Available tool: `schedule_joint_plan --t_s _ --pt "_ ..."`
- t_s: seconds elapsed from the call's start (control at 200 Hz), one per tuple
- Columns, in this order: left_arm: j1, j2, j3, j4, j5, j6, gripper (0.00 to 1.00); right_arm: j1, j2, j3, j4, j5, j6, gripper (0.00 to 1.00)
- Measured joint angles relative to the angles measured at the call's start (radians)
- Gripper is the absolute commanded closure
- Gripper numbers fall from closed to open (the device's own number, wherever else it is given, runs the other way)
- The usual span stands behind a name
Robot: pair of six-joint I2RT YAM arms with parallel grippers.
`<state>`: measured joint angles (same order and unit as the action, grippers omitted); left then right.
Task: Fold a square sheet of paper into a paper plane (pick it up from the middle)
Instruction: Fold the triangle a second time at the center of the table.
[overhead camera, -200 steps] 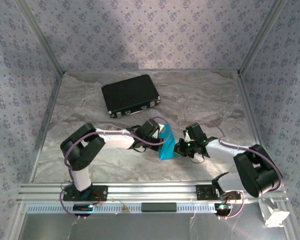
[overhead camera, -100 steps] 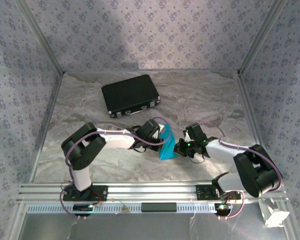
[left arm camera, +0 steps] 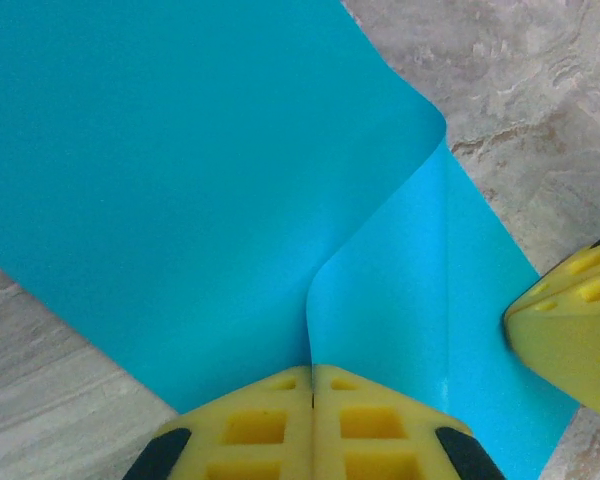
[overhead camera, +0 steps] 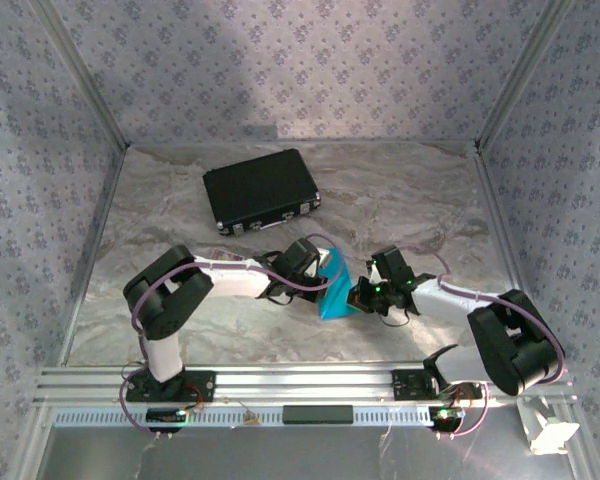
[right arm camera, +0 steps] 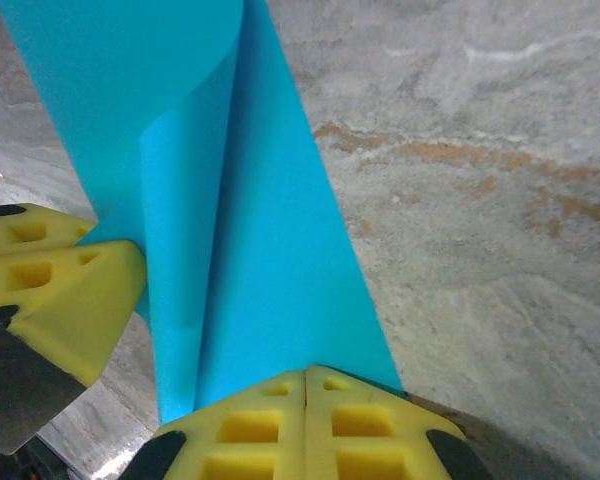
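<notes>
My L claw point(left arm camera: 312, 376) & R claw point(right arm camera: 306, 380) are each clamped on the square sheet of paper point(left arm camera: 180, 180), partly folded, mid table point(overhead camera: 410, 190), nearer front edge.

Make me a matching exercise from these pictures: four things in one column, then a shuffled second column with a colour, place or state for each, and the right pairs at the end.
Things
1. paper
2. case
3. left gripper
4. table

Descriptions
A. black, lying toward the far side, left of centre
B. grey, marbled surface
C. yellow fingers shut on the blue sheet
D. bright blue, one part curled over, between the two arms

Pairs: 1-D, 2-A, 3-C, 4-B
</notes>
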<state>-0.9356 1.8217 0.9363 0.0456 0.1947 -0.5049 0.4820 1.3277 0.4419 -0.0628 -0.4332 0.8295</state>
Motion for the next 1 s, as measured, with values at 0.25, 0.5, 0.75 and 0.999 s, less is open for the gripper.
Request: schedule_joint_plan --t_s 0.25,0.5,0.75,0.999 --pt "0.0 0.001 0.0 0.003 0.0 0.0 1.0 -0.006 -0.023 0.002 0.093 -0.052 0.024 0.99" --pt "0.0 0.006 0.004 0.006 0.003 0.0 1.0 0.01 0.062 0.048 0.19 -0.08 0.069 1.0" --pt "0.006 0.006 0.004 0.006 0.004 0.001 1.0 0.027 0.143 0.081 0.239 -0.08 0.084 1.0" --pt "0.006 0.007 0.004 0.008 0.008 0.008 1.0 0.025 0.199 0.05 0.283 -0.078 0.095 1.0"
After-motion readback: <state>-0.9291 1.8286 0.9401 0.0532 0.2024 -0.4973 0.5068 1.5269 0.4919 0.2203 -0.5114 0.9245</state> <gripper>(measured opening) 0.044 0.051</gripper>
